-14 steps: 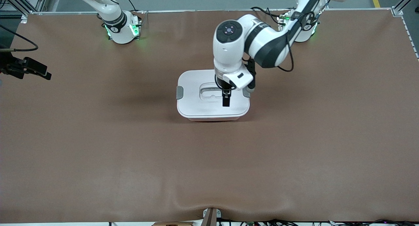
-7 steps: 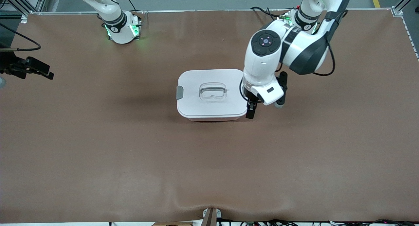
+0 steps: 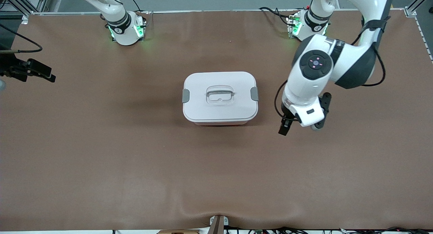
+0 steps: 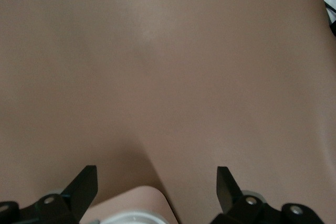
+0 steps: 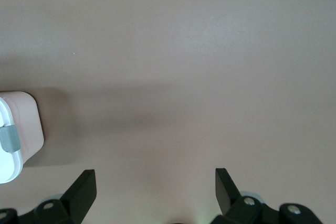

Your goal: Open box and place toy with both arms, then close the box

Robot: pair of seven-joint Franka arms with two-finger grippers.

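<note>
White lid [image 3: 220,107] with grey clips [image 3: 185,96] at its 3 and 9 o'clock ends sits flat on the pink box [image 3: 221,123], which stands near the middle of the brown table [image 3: 135,159]; a clear handle [image 3: 220,93] lies in the lid's recess. The toy does not show in any view.

At about 3 o'clock from the box, the left gripper [image 3: 283,127] hangs over bare table toward the left arm's end, apart from the box. In the left wrist view its fingers [image 4: 84,186] are spread wide with nothing between them, and a pale rounded corner of the box [image 4: 137,203] shows between them.

At about 9 o'clock from the box, the right gripper [image 5: 152,187] waits at the table's edge toward the right arm's end. Its fingers [image 5: 83,187] are also spread wide and hold nothing. One end of the box with a grey clip [image 5: 8,139] shows in the right wrist view.
</note>
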